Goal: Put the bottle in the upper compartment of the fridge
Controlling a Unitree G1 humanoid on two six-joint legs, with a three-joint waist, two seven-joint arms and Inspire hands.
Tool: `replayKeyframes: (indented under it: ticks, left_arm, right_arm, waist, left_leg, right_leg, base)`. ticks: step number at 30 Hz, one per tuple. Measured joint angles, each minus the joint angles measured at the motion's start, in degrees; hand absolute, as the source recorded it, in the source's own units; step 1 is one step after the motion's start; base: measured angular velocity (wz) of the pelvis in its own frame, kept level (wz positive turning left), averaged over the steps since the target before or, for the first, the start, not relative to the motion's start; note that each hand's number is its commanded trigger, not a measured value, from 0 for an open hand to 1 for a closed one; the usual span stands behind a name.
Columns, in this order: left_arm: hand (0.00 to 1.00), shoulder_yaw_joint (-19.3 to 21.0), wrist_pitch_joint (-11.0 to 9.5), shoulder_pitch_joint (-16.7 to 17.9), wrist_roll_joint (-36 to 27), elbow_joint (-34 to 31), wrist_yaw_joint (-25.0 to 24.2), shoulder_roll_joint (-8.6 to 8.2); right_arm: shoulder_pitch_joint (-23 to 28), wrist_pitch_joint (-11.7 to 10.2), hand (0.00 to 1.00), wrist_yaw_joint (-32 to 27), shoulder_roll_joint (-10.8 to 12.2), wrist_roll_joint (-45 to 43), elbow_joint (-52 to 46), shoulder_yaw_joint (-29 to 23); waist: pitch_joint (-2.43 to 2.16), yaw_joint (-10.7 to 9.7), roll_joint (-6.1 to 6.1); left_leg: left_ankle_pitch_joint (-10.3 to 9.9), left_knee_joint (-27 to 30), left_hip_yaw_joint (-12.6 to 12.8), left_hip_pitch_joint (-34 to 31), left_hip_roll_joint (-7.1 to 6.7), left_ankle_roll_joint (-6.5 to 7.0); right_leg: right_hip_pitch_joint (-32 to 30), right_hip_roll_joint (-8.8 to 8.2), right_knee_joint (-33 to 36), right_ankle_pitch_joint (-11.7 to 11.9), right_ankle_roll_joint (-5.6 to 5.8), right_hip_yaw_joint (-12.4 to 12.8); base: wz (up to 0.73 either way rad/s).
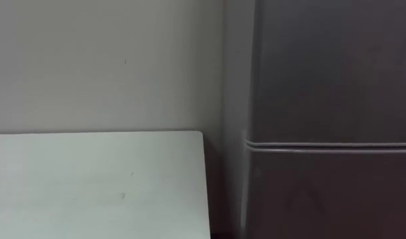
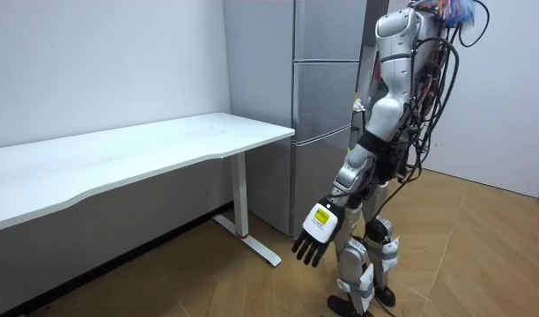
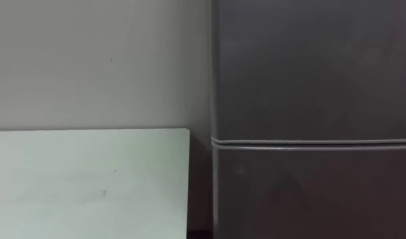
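The grey fridge (image 1: 329, 79) fills the right of the eye views, doors closed, with a seam (image 1: 329, 144) between an upper and a lower door. In the room view the fridge (image 2: 327, 97) stands against the wall and I stand upright just in front of it, facing it. My left hand (image 2: 318, 231) hangs low by my leg on the side nearer the room camera. Its fingers are straight, pointing down, and it holds nothing. I see no bottle on the table or in this hand.
A white table (image 1: 97, 182) stands to my left, its right end close to the fridge side; in the room view this table (image 2: 120, 158) runs along the wall to the left. Wooden floor (image 2: 481, 255) lies open behind me.
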Motion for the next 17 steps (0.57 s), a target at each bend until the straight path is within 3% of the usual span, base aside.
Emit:
replayKeyframes:
  ticks: [6,11,17]
  left_arm:
    - [0.00,-4.12,1.73,-2.71,1.92,-0.30,-2.13,0.30]
    - [0.00,-4.15,4.11,-2.74,4.45,-0.56,-3.73,0.31]
    - [0.00,-4.15,4.35,-3.28,6.03,-1.47,-4.53,0.28]
  right_arm:
    - [-4.43,0.59,0.00,7.36,0.05,-10.13,-0.46,5.94]
    - [-4.60,1.27,0.00,11.22,0.64,-11.67,-2.40,6.38]
    - [-3.94,1.30,0.00,12.84,1.09,-13.82,-2.37,6.36]
  waist:
    - [0.03,1.68,-0.24]
    - [0.03,1.67,-0.27]
    - [0.12,1.27,-0.67]
  left_leg:
    - [0.00,0.51,-0.15,-0.30,0.06,0.02]
    - [-0.04,0.72,-0.60,-0.80,-0.01,-0.02]
    - [-0.10,0.82,-1.61,-1.59,-0.22,-0.11]
  right_leg:
    - [0.10,0.11,-0.11,0.12,-0.05,-0.56]
    - [0.14,0.27,-0.91,0.22,-0.05,-0.85]
    - [-0.08,0.20,-1.01,0.18,-0.05,-2.03]
  base:
    - [0.04]
    - [0.06]
    - [0.09]
